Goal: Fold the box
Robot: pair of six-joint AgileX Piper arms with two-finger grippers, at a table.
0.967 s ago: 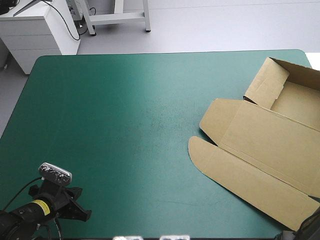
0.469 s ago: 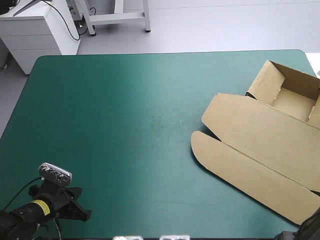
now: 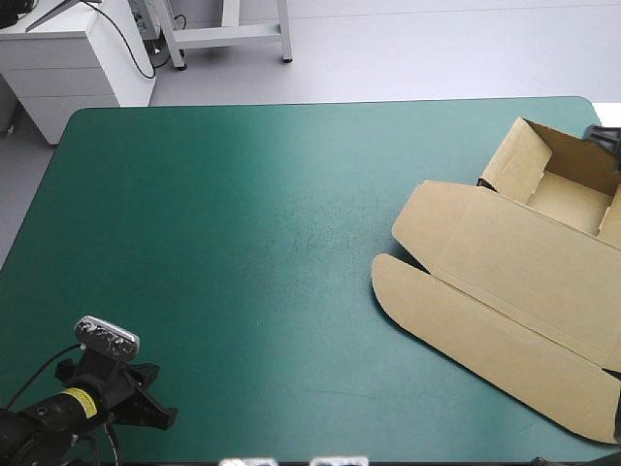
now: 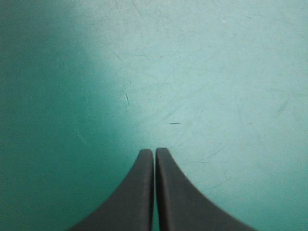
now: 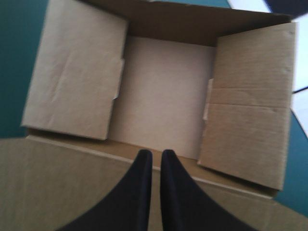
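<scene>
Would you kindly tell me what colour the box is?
Brown; the box shows best in the right wrist view.

black finned left claw (image 4: 154, 152), yellow wrist band (image 3: 85, 402)

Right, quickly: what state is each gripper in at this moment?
Left gripper: shut, empty, over bare teal-green cover.
Right gripper: shut, holding nothing, above the box.
</scene>
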